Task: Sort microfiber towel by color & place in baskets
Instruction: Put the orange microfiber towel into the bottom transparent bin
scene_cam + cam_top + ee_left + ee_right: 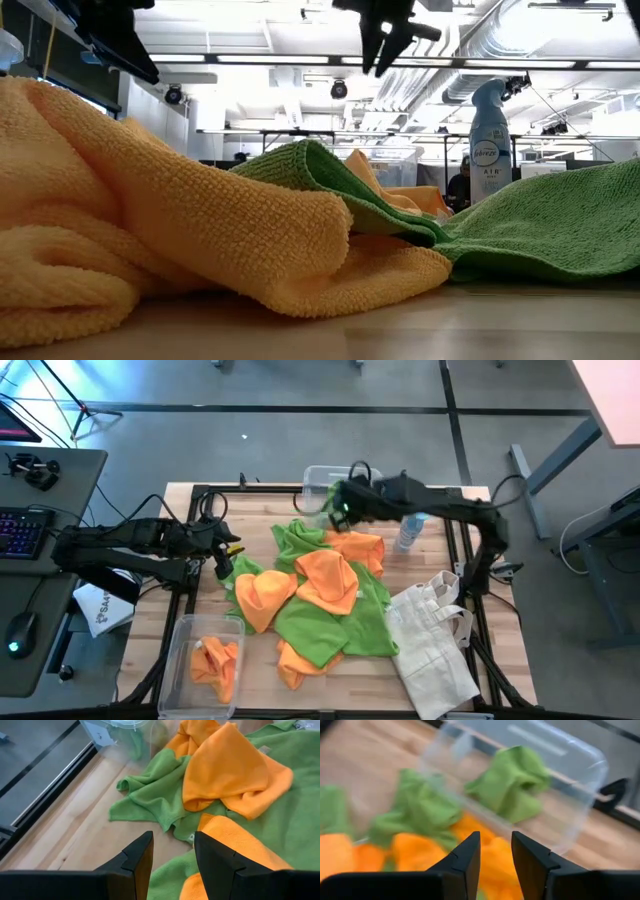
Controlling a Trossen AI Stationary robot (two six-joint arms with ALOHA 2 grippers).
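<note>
Around the towel pile: orange and green microfiber towels [315,595] are lying heaped at the table's middle, overlapping one another, with nothing lifted.
Far basket [322,488]: sitting just beyond the pile at the table's back edge, holding one green towel [512,787].
Near basket [207,658]: sitting off the pile's front-left corner, holding crumpled orange towels [217,660].
Right gripper [338,512]: hovering between the pile and the far basket, fingers apart and gripping nothing.
Left gripper [226,552]: waiting at the pile's left edge, fingers parted and empty.
Beside the pile: an off-white tote bag [432,640] is lying to its right, and a spray bottle [410,530] is standing behind that side.
Risk, layered cloth: I am judging that a pinch on any green towel could drag an orange one along, since the colors are lying folded into each other, and a mixed load would land in the wrong basket.
Risk, basket wall: the right gripper is working close to the clear rim, so a low approach could nudge the basket.
View differences: only the right wrist view is showing the green towel inside the far basket clearly; only the high view is showing both baskets and both arms together; the low view is showing cloth folds up close and the bottle's label, with the far basket only faint behind.
</note>
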